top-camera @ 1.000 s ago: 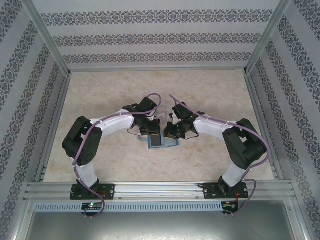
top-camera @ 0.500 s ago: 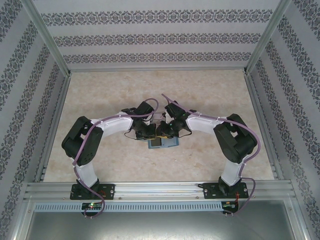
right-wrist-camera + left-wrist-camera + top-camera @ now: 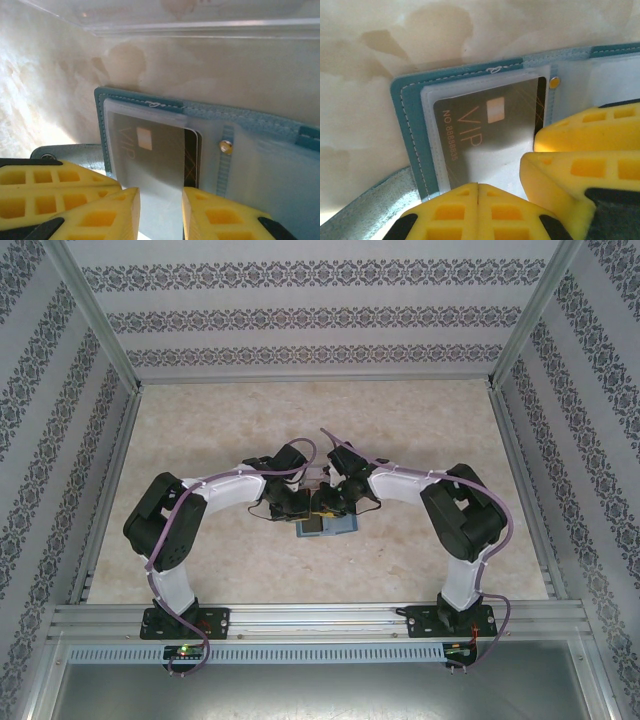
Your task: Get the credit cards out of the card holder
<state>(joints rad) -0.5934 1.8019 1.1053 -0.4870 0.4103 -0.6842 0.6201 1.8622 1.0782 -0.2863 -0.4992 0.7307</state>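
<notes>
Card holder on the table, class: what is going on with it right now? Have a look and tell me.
The left arm and right arm meet over the teal card holder, which lies open on the table. The left fingers are shut at its near edge, apparently pinning it. The right fingers stand slightly apart around the near edge of a clear sleeve holding a dark VIP card, not yet pulled out. A clear tray sits just beyond.

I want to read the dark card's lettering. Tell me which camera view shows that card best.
Left wrist: the dark card sits close, its VIP lettering and number legible through the clear pocket. Right wrist shows it paler, washed by glare. From the top external view the card holder is small, the card indistinct.
</notes>
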